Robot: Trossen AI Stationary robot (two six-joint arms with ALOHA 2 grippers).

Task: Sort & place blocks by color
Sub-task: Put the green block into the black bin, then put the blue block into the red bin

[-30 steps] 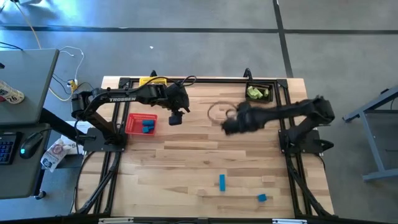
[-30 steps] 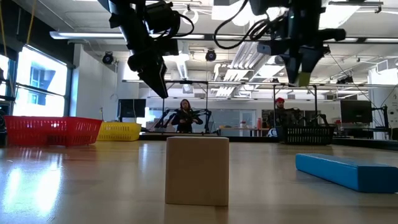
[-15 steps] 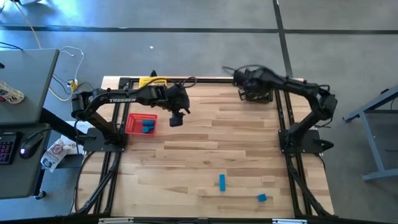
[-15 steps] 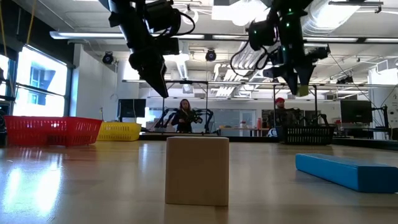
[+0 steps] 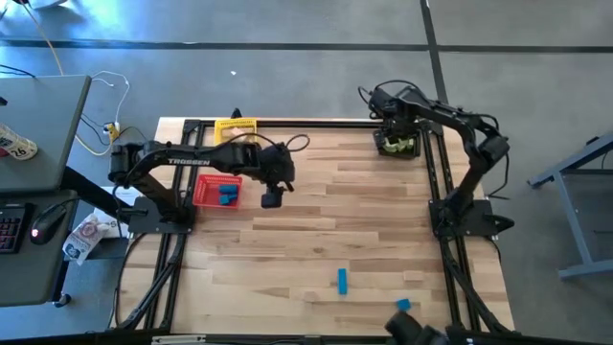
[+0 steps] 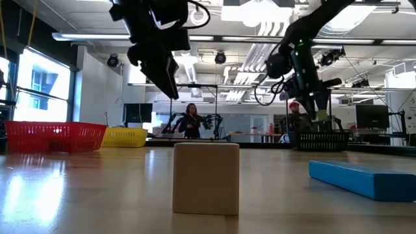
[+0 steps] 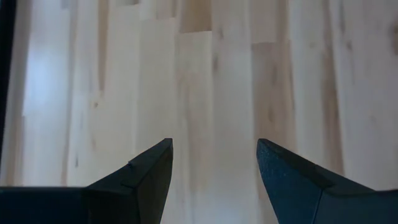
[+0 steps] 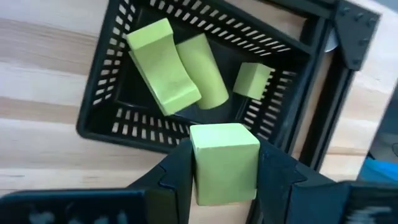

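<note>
A: On the left arm's upper link, white letters read TROSSEN. Any other writing?

B: None legible. The left gripper (image 5: pixel 272 199) hangs over bare desk (image 5: pixel 316 240) beside the red basket (image 5: pixel 216 191), its jaws spread with nothing between them.

A: And the right gripper (image 8: pixel 225 171)?

B: Its wrist view shows the jaws pinching one light green block (image 8: pixel 224 162) just above the black basket (image 8: pixel 102 87), which already holds three green blocks (image 8: pixel 163 67). From overhead that is only a green blur.

A: Other blocks?

B: Overhead: two blue blocks (image 5: pixel 227 194) in the red basket, a blue bar (image 5: pixel 342 280) and a blue cube (image 5: pixel 403 305) on the desk. The low view adds a tan cube (image 6: pixel 206 177) and two people beyond.
</note>
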